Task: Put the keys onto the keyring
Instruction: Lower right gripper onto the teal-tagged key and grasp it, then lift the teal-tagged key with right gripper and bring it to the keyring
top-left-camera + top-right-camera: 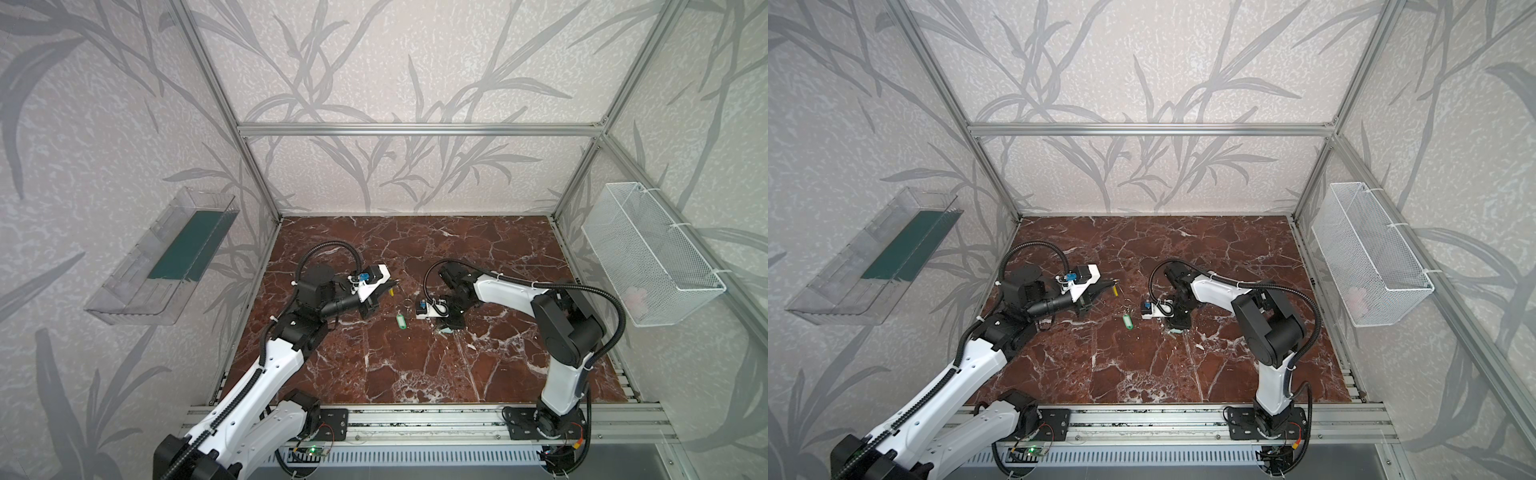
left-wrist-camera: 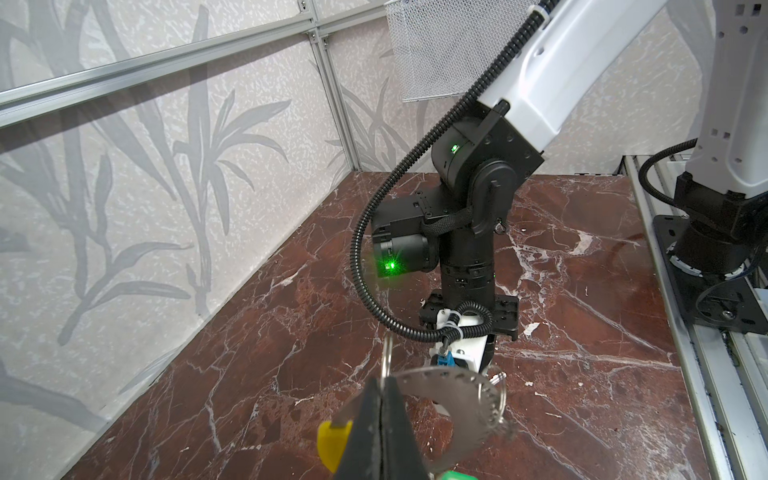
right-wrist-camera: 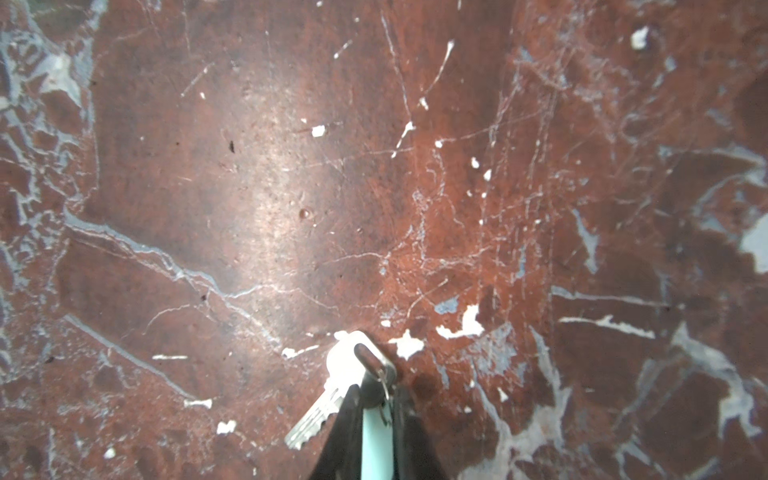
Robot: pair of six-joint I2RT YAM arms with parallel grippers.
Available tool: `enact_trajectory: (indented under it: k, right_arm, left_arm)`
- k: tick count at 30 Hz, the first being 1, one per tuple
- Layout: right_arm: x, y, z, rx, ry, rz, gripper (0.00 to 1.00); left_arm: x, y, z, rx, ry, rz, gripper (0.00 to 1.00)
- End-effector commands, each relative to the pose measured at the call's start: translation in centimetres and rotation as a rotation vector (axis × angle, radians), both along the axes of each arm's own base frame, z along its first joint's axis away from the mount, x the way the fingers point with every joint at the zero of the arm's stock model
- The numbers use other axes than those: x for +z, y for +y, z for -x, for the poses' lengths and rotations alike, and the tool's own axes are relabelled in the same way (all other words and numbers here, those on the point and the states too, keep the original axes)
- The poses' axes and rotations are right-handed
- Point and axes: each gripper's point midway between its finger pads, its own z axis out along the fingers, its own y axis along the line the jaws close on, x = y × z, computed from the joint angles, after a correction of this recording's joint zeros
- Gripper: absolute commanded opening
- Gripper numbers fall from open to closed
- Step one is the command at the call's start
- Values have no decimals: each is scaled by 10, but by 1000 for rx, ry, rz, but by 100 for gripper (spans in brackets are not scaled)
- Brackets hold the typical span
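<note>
My left gripper (image 2: 380, 384) hovers above the table, shut on the band of the keyring (image 2: 457, 399), a grey hoop with a row of holes and a yellow segment (image 2: 332, 440). In both top views the yellow bit (image 1: 391, 292) (image 1: 1116, 291) shows at that gripper's tip. One of the keys, with a green tag (image 1: 402, 322) (image 1: 1128, 321), lies loose on the marble between the arms. My right gripper (image 3: 376, 388) points straight down at the table (image 1: 451, 328), its jaws closed on the pale tag (image 3: 376, 440) of a silver key (image 3: 328, 399).
The red marble tabletop (image 1: 415, 365) is walled on three sides. A clear tray (image 1: 162, 257) hangs on the left wall and a white mesh basket (image 1: 648, 253) on the right wall. An aluminium rail (image 1: 415, 419) with both arm bases runs along the front.
</note>
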Motion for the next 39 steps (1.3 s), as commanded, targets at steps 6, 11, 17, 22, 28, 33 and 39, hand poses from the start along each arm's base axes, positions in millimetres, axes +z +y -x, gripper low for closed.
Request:
enact_trajectory:
  k: [6, 11, 17, 22, 28, 33, 39]
  right_arm:
    - [2, -2, 5, 18, 18, 1, 5]
    - [5, -1, 2, 18, -4, -14, 1]
    - [14, 2, 1, -3, -18, -43, 0]
    - [52, 6, 2, -69, -92, -137, 0]
    - [115, 5, 19, -149, -159, -303, 0]
    - [173, 12, 32, -205, -233, -504, 0]
    - [220, 17, 39, -233, -323, -638, 0]
  left_arm:
    - [3, 0, 0, -12, -22, -2, 0]
    - [3, -1, 0, -15, -21, 4, 0]
    - [5, -1, 1, -17, -23, 10, 0]
    - [8, -1, 0, -13, -37, 18, 0]
    - [16, -4, -2, -5, -98, 8, 0]
    - [17, -16, -2, 18, -195, -77, 0]
    - [21, -37, 0, 19, -266, -142, 0]
